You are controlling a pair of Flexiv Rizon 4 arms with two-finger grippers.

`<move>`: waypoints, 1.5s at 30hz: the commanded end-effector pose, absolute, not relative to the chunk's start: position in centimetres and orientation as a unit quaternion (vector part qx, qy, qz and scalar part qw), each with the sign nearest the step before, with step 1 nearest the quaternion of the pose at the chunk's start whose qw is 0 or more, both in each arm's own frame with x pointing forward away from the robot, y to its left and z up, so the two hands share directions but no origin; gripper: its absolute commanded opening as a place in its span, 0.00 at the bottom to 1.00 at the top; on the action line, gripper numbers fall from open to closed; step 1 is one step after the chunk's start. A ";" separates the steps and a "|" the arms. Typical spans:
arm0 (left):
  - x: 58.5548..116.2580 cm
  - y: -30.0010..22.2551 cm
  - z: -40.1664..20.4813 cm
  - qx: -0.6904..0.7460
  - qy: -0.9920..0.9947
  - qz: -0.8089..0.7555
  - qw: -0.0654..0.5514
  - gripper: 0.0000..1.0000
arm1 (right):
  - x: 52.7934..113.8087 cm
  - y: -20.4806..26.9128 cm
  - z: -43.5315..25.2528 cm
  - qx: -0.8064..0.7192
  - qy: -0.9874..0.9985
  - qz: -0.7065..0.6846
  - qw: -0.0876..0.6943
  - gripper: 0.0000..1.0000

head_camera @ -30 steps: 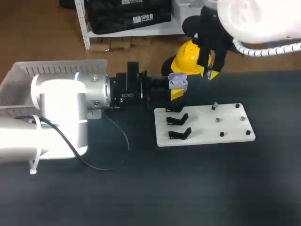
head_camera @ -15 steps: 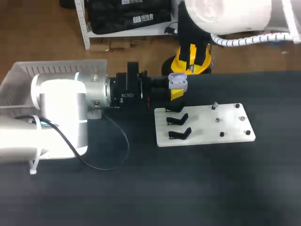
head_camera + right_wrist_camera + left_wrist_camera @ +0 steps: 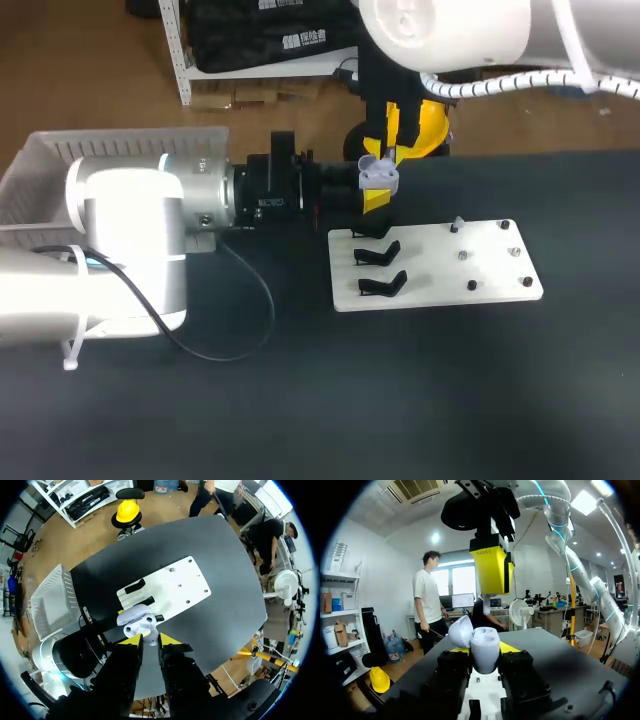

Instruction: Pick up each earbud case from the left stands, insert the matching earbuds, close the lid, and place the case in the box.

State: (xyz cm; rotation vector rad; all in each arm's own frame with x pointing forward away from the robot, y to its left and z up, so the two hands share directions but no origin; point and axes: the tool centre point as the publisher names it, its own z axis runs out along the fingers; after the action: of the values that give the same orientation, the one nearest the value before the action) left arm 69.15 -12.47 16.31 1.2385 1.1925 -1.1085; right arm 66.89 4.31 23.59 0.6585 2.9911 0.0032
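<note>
Black bench [image 3: 400, 400], matte, carrying a white board [image 3: 440, 275] right of centre. Three black stands [image 3: 380, 255] sit in a column on the board's left part, with small pegs [image 3: 471, 286] spread over its right part. White slatted box [image 3: 40, 165] sits at the bench's far left edge, well apart from the board.

Left arm lies level over the bench. Left claw [image 3: 376, 192] is clamped on the earbud case [image 3: 378, 176], one finger on each side of the pale body. The case is held in the air just behind the board's back left corner, above the rearmost stand. In the left wrist view the case is upright between the fingers and its lid [image 3: 460, 630] is tipped open to one side.

Right arm comes down from above. Right claw [image 3: 388, 150] hangs directly over the open case, very near it. Its yellow tips are almost together, pinching a small white piece that looks like an earbud [image 3: 150, 639], just above the case mouth. Whether it touches the case I cannot tell.
</note>
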 end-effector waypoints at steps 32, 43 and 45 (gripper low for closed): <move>68.9 -12.5 16.2 0.514 0.497 -0.460 0.527 0.00 | 67.6 4.5 22.0 0.227 0.973 -0.006 0.032 0.00; 68.9 -12.5 16.2 0.514 0.497 -0.460 0.527 0.00 | 67.7 4.7 21.5 0.222 0.975 -0.010 0.028 0.00; 68.9 -12.5 16.2 0.514 0.497 -0.460 0.527 0.00 | 67.7 4.7 21.3 0.222 0.975 -0.011 0.027 0.00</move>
State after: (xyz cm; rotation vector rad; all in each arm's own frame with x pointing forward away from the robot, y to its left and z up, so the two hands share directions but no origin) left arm 69.14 -12.48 16.29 1.2388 1.1926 -1.1085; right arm 67.46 4.51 21.42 0.6828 3.0050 -0.0250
